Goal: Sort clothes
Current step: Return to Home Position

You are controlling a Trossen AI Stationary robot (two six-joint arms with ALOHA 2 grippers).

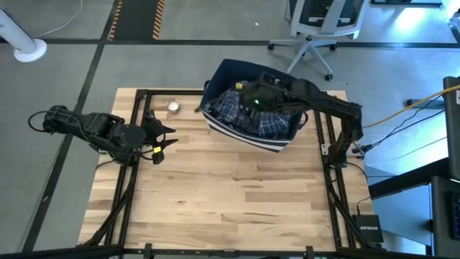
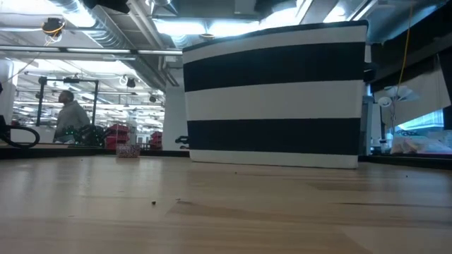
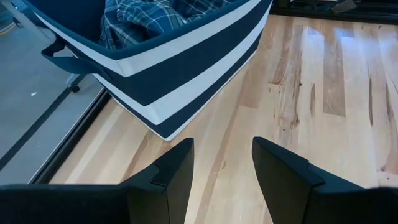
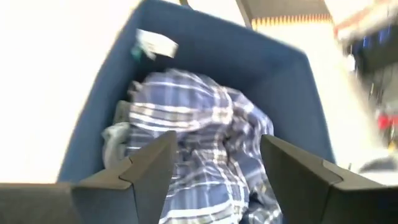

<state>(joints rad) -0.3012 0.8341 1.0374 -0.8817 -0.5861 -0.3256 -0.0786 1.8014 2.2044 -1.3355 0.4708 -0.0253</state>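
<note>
Both grippers are empty, which fits a job that looks finished: no garment lies on the wooden table (image 1: 230,194), and the clothes sit in the navy, white-striped bin (image 1: 260,142) at the table's far edge. The right gripper (image 1: 250,98) hangs over the bin's open top, fingers spread wide with nothing between them. It is directly above the blue-white plaid garment (image 4: 193,118) that covers most of the pile, and a pale grey piece (image 4: 115,140) shows beside that against the bin wall. The left gripper (image 1: 165,137) is raised near the table's left side, parted and holding nothing, pointed toward the bin. The right arm probably only needs to lift clear and fold back. A small round metallic object (image 1: 173,106) lies near the bin.
</note>
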